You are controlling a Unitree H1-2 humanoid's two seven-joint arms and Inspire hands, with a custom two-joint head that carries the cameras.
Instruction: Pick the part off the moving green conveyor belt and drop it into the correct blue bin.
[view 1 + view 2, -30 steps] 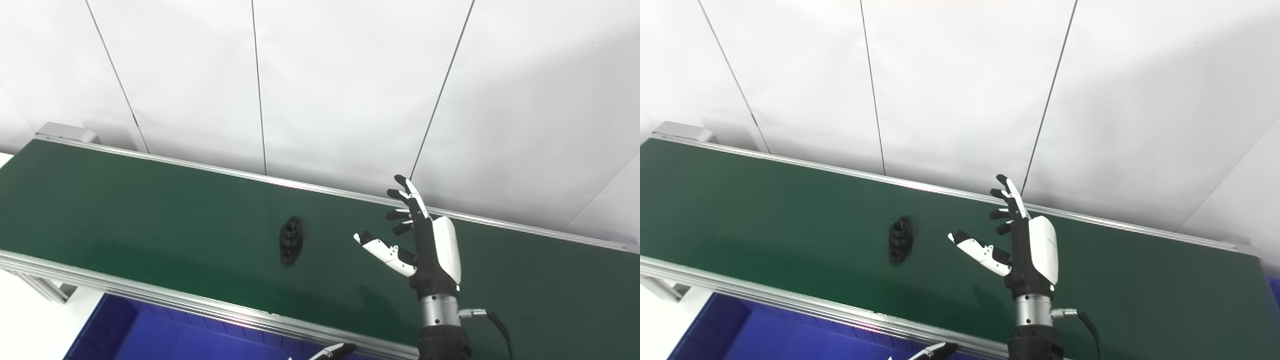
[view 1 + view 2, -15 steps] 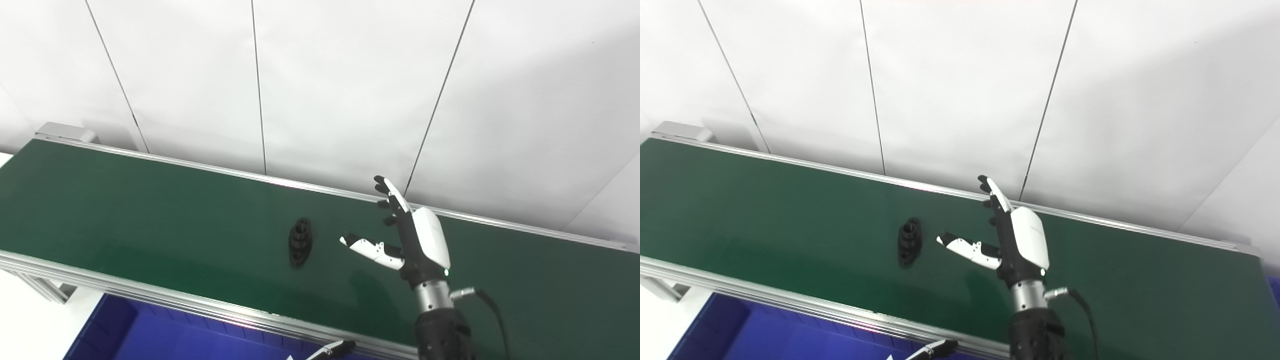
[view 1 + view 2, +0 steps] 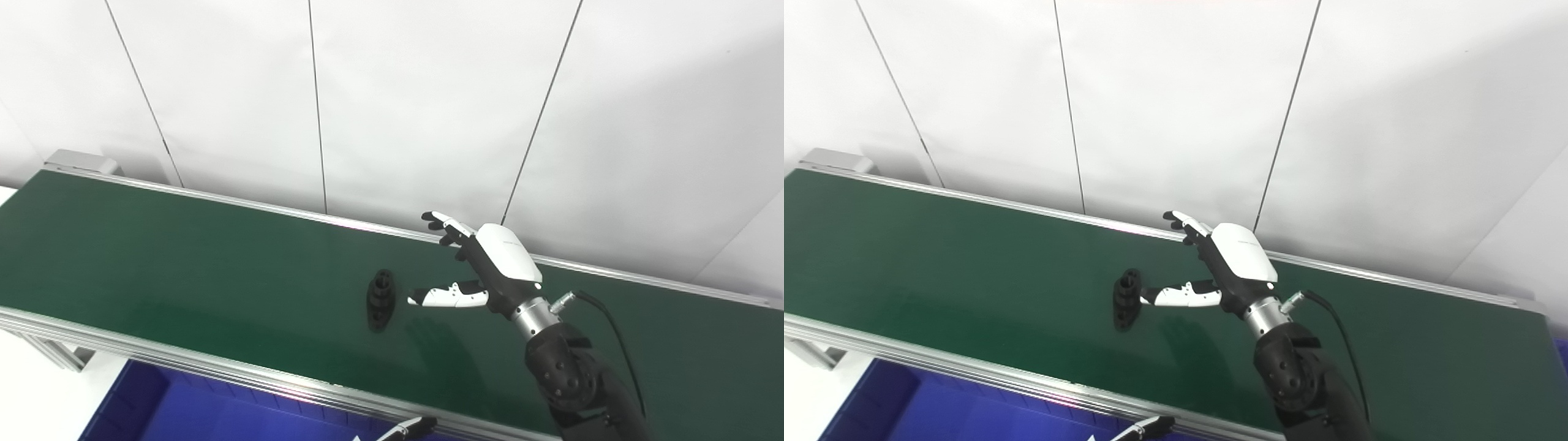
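A black flanged part (image 3: 380,299) lies on the green conveyor belt (image 3: 184,257), near its middle. My right hand (image 3: 484,269) hovers over the belt just right of the part, open, fingers spread and pointing left, the thumb tip close beside the part with nothing held. Only a fingertip of my left hand (image 3: 409,427) shows at the bottom edge, over the blue bin (image 3: 184,410); whether it is open or shut cannot be told.
The belt runs from upper left to lower right inside aluminium rails (image 3: 245,373). A white panelled wall (image 3: 392,92) stands right behind it. The blue bin sits below the belt's near rail at the bottom left.
The part has ridden the belt to the right. My right hand has tipped forward and reached left toward it, so the thumb now sits beside the part.
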